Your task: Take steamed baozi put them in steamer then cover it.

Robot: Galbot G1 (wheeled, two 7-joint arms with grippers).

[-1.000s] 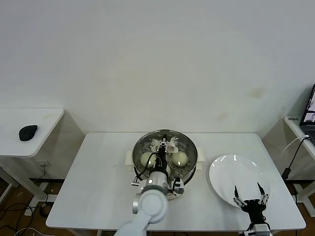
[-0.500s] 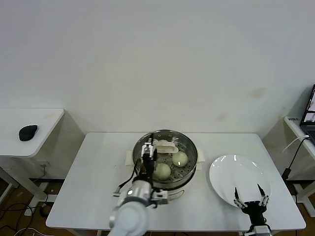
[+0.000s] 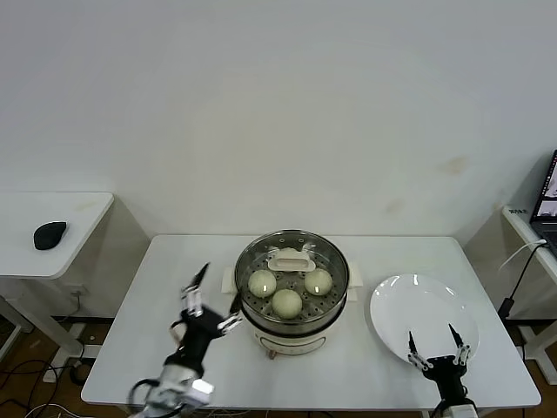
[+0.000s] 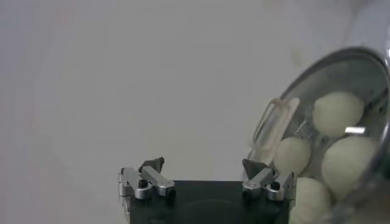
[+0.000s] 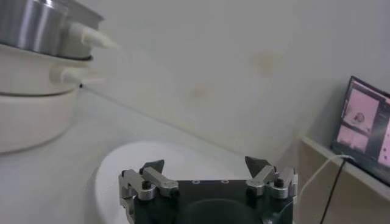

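Observation:
The steamer (image 3: 294, 324) stands mid-table with the cover (image 3: 335, 261) lying on it, cream handle (image 3: 291, 259) on top. Four steamed baozi (image 3: 286, 302) show through the glass; the left wrist view shows several baozi (image 4: 337, 112) under the cover's handle (image 4: 275, 125). My left gripper (image 3: 215, 300) is open and empty, just left of the steamer and apart from it; it also shows in the left wrist view (image 4: 203, 164). My right gripper (image 3: 435, 348) is open and empty over the front edge of the white plate; it also shows in the right wrist view (image 5: 205, 164).
An empty white plate (image 3: 424, 305) lies right of the steamer and shows in the right wrist view (image 5: 170, 158). A side table with a black mouse (image 3: 50, 234) stands at the left. A laptop (image 3: 550, 200) and cable are at the far right.
My left gripper has let go of the cover's handle and drawn back left and toward the table's front. The cover stays on the steamer. The right gripper has barely moved.

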